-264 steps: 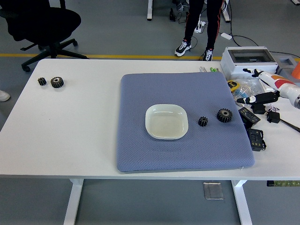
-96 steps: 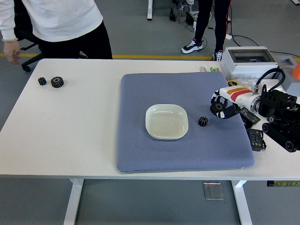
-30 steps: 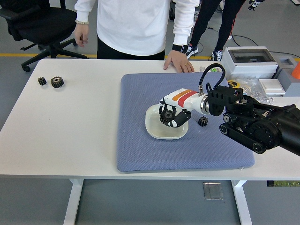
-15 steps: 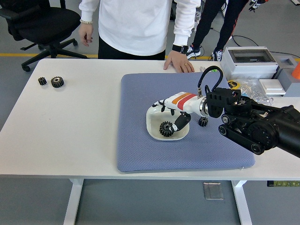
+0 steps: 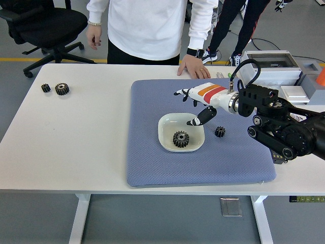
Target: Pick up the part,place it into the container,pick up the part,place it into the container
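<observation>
Large black toothed gear lying flat in glossy white rounded-square dish, smaller gear beside it on textured blue mat, right hand above, fingers spread, empty.

Grey floor, black office chair, white table.

A lab or workshop: grey concrete floor (yellow line), office chair, cluttered white table.

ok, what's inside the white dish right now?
One large black gear lies inside the white dish. Nothing else shows there. The right hand hangs open above its far rim, hiding a little of the inside.
</observation>
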